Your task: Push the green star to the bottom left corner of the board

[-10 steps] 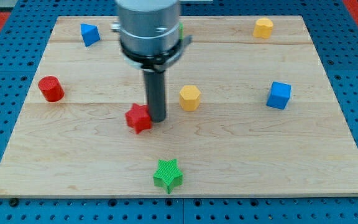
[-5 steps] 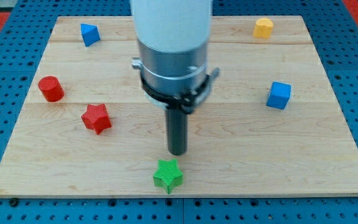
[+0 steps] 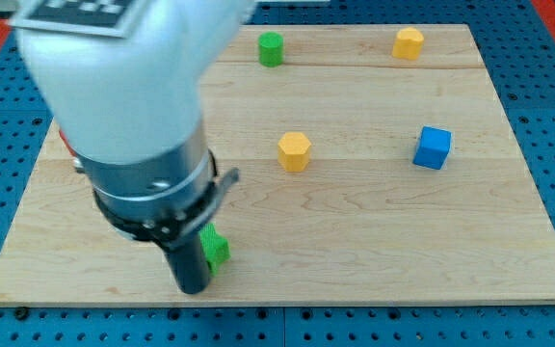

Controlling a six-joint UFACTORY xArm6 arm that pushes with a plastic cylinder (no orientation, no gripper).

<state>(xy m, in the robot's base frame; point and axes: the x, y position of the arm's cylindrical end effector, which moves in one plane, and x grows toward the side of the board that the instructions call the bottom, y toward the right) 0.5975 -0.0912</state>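
Note:
The green star (image 3: 216,250) lies near the board's bottom edge, left of the middle, mostly hidden behind my rod. My tip (image 3: 193,288) is at the star's left side, touching it, close to the bottom edge of the wooden board (image 3: 374,251). The arm's large body covers the board's left part.
A green cylinder (image 3: 271,47) stands at the top middle. A yellow block (image 3: 409,42) is at the top right, a yellow hexagon block (image 3: 295,151) in the middle, a blue cube (image 3: 433,147) at the right. A sliver of a red block (image 3: 66,143) shows behind the arm.
My tip has swept from above the star down and to the left. The green star has moved left along the bottom edge. The arm now hides the red star and blue block.

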